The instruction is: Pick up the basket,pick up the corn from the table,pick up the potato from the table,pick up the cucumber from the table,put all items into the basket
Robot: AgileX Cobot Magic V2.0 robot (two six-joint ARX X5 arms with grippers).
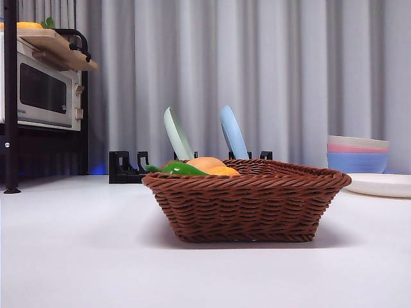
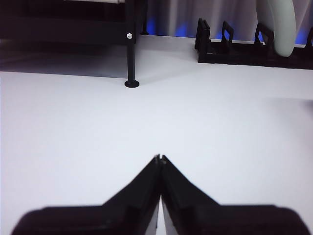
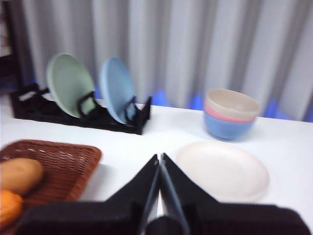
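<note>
Hidden stuff: the basket (image 1: 247, 205) wall hides most of what's inside from the front, only the tops poke over the rim.
Cucumber: the green cucumber (image 1: 183, 169) sticks up at the basket's left end, just its upper side showing.
Potato: tan potato (image 1: 205, 163) sits right behind the cucumber; the right wrist view catches it (image 3: 19, 175) inside the basket (image 3: 58, 156), half cut off by the frame edge.
Corn: orange corn (image 1: 223, 171) peeks over the rim just beside the potato; in the right wrist view it's only a blurry orange lump (image 3: 9, 206) at the corner.
Basket: stands flat on the white table (image 1: 77, 256), about the middle of the front view.
Left pincer: the left pincer (image 2: 160, 159) is clenched tight, tips touching, nothing between them, over bare table well away from the basket.
Right pincer: the right pincer (image 3: 159, 157) is also squeezed closed and empty, near the basket's right side, with a white plate (image 3: 222, 170) beyond it. Whole view is kinda soft.
Arms in front view: neither one shows up there.
Around: black dish rack (image 1: 128, 168) behind the basket with a green plate (image 1: 177, 133) and a blue plate (image 1: 232, 131) standing in it; stacked bowls (image 1: 358, 154) on the right; microwave (image 1: 42, 93) on a shelf at the left, cut off by the frame.
</note>
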